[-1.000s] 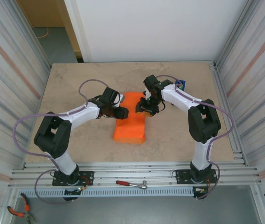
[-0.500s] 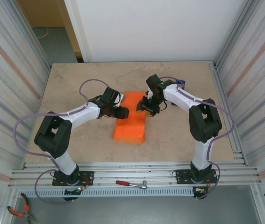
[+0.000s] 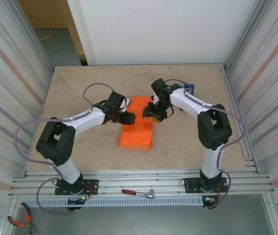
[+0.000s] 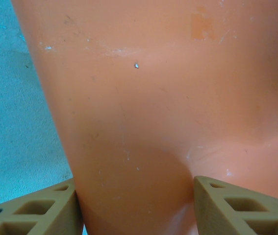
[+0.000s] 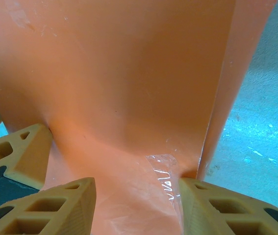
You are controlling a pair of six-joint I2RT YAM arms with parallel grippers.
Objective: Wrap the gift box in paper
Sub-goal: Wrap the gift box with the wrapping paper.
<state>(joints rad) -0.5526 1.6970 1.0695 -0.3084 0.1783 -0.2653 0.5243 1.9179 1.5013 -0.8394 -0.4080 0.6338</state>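
Basically nothing has moved - the right gripper (image 3: 151, 113) drifted a touch and came back, and the left gripper (image 3: 128, 117) held. So this looks like a pause at the paper, with wrapping well along. Both sets of jaws are part-closed, with the paper (image 3: 138, 129) unpinched and bulging ahead of them. It is thin, matte orange, smooth-curved and faintly scuffed. A shiny clear tape strip (image 5: 163, 176) sits just ahead of the right fingers. The gift box is hidden - probably inside the bundle between the grippers.

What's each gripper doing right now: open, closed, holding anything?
Left gripper: part open at the orange paper, holding nothing.
Right gripper: part open over the paper, holding nothing as well.
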